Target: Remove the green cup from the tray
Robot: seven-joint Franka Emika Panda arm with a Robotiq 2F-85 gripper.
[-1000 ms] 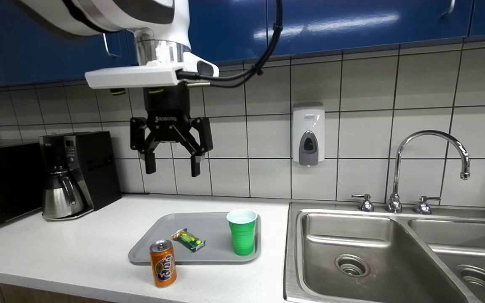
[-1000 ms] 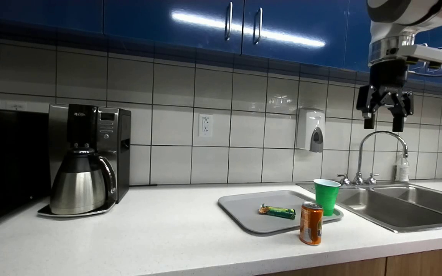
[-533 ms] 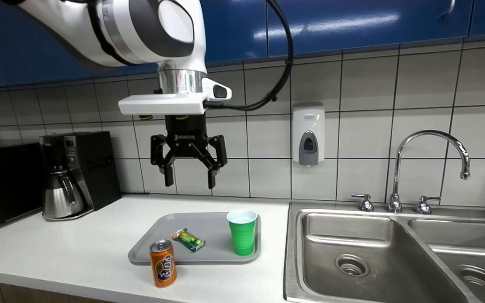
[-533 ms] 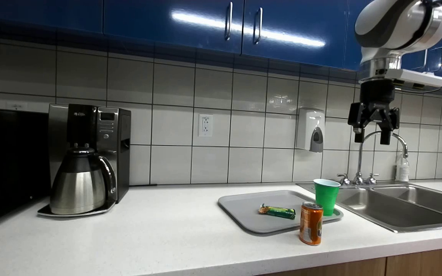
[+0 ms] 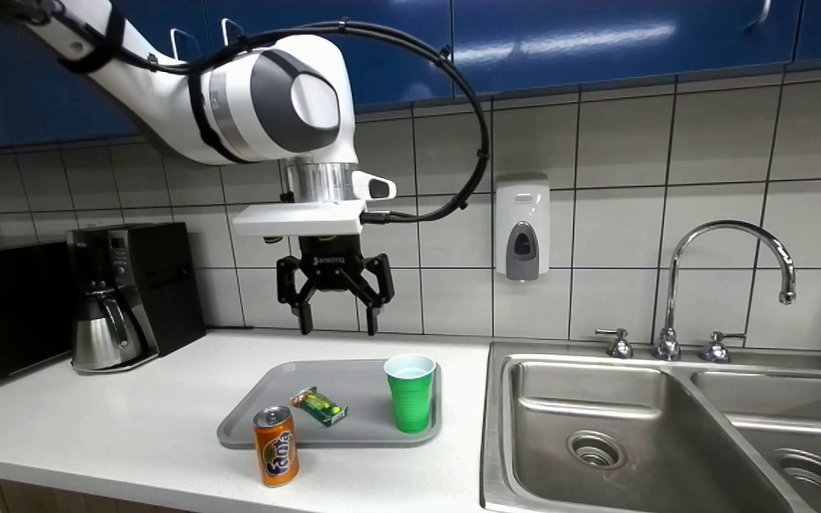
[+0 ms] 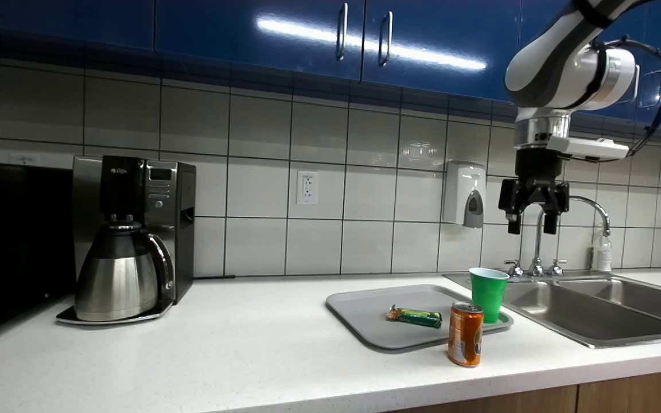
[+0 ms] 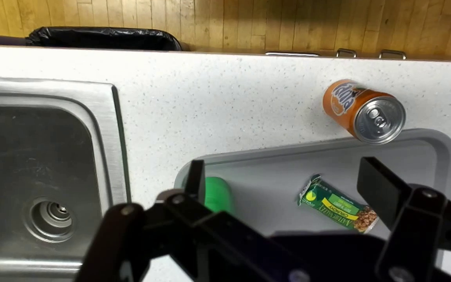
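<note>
Standing upright on the tray [image 5: 371,399], near the sink [image 5: 496,427], the green cup [image 5: 411,399] is not yet gripped. Jaws: wide, holding nothing, above tray. Suggest shifting sinkward, centring over the rim before descending; close gently, since its wall probably dents.
</note>
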